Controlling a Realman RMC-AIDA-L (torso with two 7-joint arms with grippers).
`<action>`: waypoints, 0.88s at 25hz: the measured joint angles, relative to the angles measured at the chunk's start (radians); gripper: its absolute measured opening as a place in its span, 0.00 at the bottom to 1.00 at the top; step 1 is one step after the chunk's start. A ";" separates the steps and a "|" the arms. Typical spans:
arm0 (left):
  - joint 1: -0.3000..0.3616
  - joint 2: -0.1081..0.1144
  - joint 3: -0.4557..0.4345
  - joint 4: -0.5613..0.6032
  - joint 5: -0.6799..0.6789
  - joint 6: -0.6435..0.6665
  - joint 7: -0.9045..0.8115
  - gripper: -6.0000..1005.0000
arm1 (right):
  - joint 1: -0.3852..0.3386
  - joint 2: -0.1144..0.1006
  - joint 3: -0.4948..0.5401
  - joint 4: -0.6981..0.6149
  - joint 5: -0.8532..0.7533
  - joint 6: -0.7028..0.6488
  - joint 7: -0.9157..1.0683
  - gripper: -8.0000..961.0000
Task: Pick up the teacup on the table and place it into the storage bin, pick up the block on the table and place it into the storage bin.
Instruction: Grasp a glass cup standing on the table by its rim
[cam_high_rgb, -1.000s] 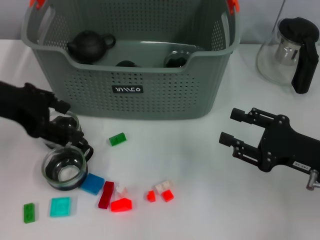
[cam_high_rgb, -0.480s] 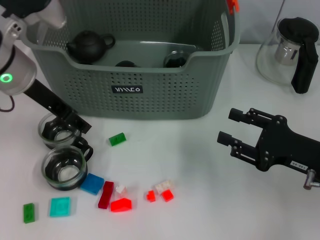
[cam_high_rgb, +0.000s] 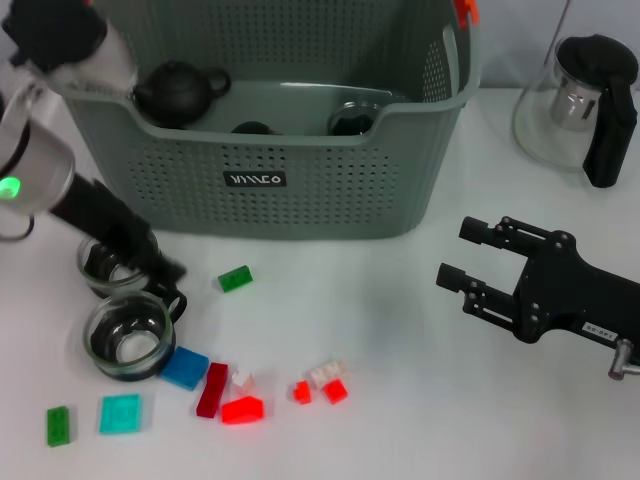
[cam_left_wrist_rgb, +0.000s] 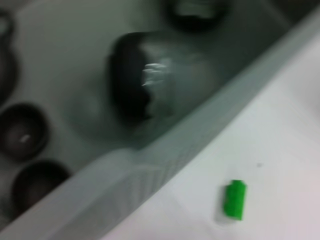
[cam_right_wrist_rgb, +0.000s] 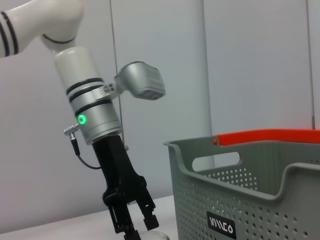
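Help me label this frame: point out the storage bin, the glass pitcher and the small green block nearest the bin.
storage bin (cam_high_rgb: 255, 180), head view, black label on front wall.
glass pitcher (cam_high_rgb: 610, 120), head view, black handle.
green block (cam_high_rgb: 235, 278), head view, top face.

A white table (cam_high_rgb: 380, 300) fills the head view; the grey-green storage bin (cam_high_rgb: 300, 195) stands at upper centre; a glass pitcher (cam_high_rgb: 585, 105) sits at upper right; two glass teacups (cam_high_rgb: 127, 335) rest at lower left; small coloured blocks (cam_high_rgb: 236, 278) lie scattered along the lower left and centre.
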 joint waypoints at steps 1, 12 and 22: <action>0.023 -0.008 -0.001 0.018 -0.022 0.000 0.074 0.80 | 0.000 0.000 0.000 0.000 0.000 0.001 -0.001 0.67; 0.092 -0.006 -0.024 -0.023 -0.074 -0.129 0.275 0.80 | -0.002 0.002 0.000 0.000 0.000 0.010 0.006 0.67; 0.099 -0.009 -0.019 -0.032 -0.034 -0.169 0.272 0.78 | -0.006 0.002 0.000 0.000 0.000 0.011 0.007 0.67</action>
